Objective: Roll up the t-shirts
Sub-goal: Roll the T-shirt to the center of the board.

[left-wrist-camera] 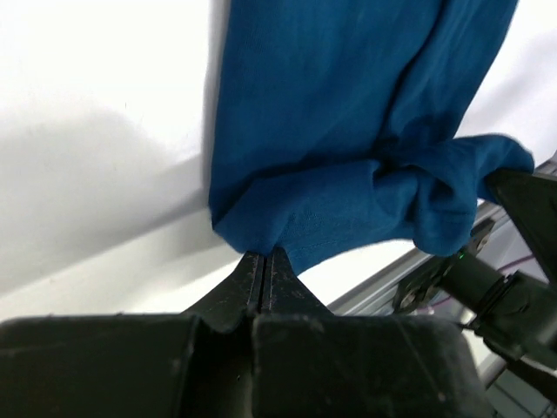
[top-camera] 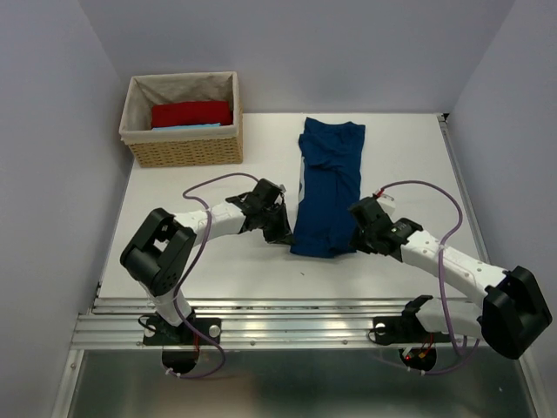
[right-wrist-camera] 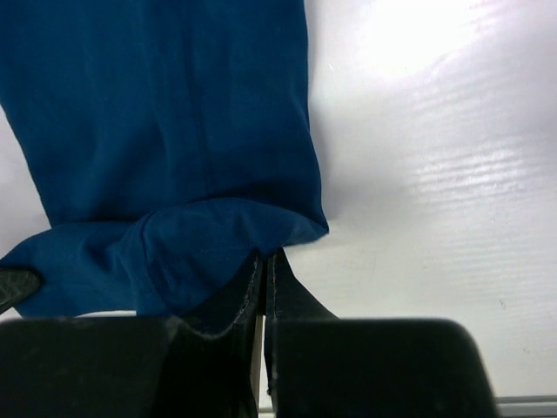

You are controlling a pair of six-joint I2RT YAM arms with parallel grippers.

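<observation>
Because the navy t-shirt [top-camera: 329, 187] is folded into a narrow strip, its long axis runs straight away from the arm bases, and the overhead view shows the near short end lying between the two claws. The left gripper [top-camera: 283, 233] sits at the near-left corner and the right gripper [top-camera: 357, 233] at the near-right corner. Each is equally close to its own corner, and the rest of the strip stretches ahead of them across the table [top-camera: 409, 157]. Red cloth [top-camera: 191, 113] and light-blue cloth [top-camera: 187, 127] lie in the wicker basket [top-camera: 187, 152], well apart at the far left.

On the left wrist camera, the left gripper [left-wrist-camera: 264, 261] has its jaws pressed together. The corner of the navy t-shirt [left-wrist-camera: 348, 131] bunches right at the tips and is apparently pinched, though the bite itself is hidden by the cloth. The hem is raised and curled over towards the far side.

On the right wrist camera, the right gripper [right-wrist-camera: 265, 261] is likewise closed on the opposite corner of the navy t-shirt [right-wrist-camera: 157, 113]. The near edge is turned over onto the flat strip ahead. In my judgement, rolling calls for both claws to travel forward together along that axis.
</observation>
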